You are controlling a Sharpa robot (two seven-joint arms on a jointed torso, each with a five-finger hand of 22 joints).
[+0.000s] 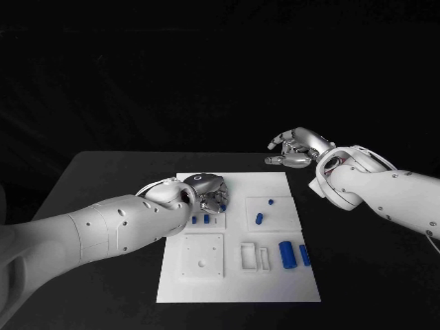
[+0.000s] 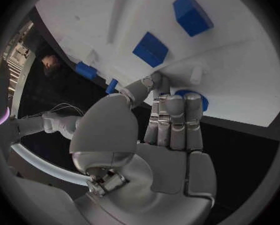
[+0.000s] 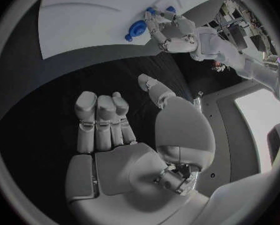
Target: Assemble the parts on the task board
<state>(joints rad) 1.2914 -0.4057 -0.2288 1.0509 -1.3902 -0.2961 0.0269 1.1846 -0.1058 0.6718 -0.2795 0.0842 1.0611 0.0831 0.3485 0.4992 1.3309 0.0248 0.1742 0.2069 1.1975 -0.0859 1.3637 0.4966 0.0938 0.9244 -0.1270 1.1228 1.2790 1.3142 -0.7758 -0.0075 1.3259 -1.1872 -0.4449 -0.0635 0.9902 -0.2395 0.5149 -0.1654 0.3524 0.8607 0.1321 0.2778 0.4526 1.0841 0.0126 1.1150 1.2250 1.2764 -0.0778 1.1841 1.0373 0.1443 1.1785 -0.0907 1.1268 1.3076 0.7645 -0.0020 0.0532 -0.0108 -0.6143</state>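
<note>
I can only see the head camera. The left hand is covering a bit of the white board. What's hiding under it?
Observer: The left wrist view shows a round blue part right at the left hand's fingertips. I can't tell whether they touch it.
Operator: Is the right hand holding anything?
Observer: No. In the right wrist view, the right hand has partly bent fingers with nothing in them, above the black table.
Operator: Can that camera see the round piece too?
Observer: Yes, it lies on the task board beside the left hand.
</note>
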